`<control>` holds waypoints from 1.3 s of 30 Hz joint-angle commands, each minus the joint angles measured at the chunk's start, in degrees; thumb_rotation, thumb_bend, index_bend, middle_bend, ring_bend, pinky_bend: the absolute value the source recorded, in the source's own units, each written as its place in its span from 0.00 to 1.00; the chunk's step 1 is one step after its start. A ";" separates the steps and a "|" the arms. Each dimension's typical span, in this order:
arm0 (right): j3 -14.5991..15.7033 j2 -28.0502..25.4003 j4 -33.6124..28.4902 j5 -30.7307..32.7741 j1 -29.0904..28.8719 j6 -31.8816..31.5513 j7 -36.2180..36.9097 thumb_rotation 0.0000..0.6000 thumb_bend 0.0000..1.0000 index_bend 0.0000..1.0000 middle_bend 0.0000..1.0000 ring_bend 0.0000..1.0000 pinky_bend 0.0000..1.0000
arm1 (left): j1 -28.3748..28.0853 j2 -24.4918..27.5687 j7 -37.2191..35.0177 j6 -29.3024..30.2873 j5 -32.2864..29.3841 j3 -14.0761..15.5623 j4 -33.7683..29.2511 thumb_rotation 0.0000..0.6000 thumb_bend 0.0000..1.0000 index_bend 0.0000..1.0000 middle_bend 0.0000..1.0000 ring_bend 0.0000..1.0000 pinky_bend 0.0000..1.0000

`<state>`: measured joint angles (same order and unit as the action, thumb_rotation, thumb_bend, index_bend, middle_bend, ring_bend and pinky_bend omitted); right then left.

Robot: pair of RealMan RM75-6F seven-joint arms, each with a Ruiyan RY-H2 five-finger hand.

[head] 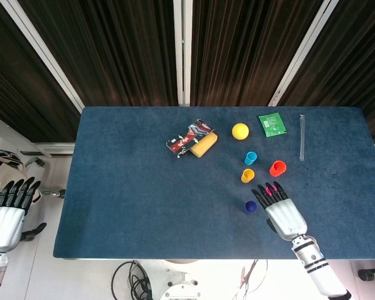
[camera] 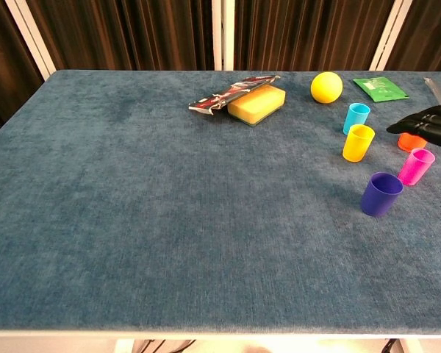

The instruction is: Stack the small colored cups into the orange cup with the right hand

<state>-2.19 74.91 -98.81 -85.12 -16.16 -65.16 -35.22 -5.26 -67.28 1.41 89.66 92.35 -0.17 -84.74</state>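
The orange cup (head: 277, 167) stands upright at the right of the blue table (head: 131, 200). Around it stand a cyan cup (head: 250, 157), a yellow cup (head: 247, 175), a dark blue cup (head: 250, 206) and a pink cup (head: 270, 188). My right hand (head: 281, 209) hovers flat with fingers spread over the pink cup, which shows only between the fingers, and it holds nothing. In the chest view the right hand (camera: 432, 126) enters from the right edge and covers part of the orange cup (camera: 410, 142); the pink cup (camera: 416, 166) stands free below it. My left hand (head: 9, 209) hangs open off the table's left side.
A yellow ball (head: 240, 130), a green packet (head: 272, 124) and a clear strip (head: 302, 145) lie behind the cups. A yellow sponge (head: 204, 144) rests against a snack wrapper (head: 189, 138) at the table's middle back.
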 commanded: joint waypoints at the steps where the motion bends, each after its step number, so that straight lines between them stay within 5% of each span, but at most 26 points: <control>1: -0.07 0.96 0.40 0.94 -0.91 0.96 -0.69 1.00 0.23 0.00 0.07 0.00 0.00 | -0.04 0.07 0.06 -0.07 0.02 -0.02 -0.05 1.00 0.04 0.01 0.03 0.00 0.00; 11: -0.01 4.46 2.91 1.37 -3.16 1.82 -1.67 1.00 0.23 0.04 0.15 0.00 0.00 | 0.00 0.30 0.94 0.62 0.28 -0.48 -0.52 1.00 0.05 0.03 0.03 0.00 0.00; 26: 0.48 9.54 8.63 0.35 -4.66 0.18 -0.14 1.00 0.26 0.29 0.31 0.00 0.00 | 0.49 0.25 0.31 0.92 0.09 -0.41 -0.18 1.00 0.05 0.03 0.04 0.00 0.00; 39: 0.85 10.55 10.67 0.52 -5.18 -0.48 0.73 1.00 0.27 0.34 0.35 0.00 0.00 | 0.38 1.06 0.07 -0.96 -1.02 -0.15 -1.50 1.00 0.05 0.03 0.04 0.00 0.00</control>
<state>-1.37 85.40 -88.24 -84.62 -21.27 -65.69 -34.58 -4.89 -66.22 1.48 88.70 91.33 -0.31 -86.24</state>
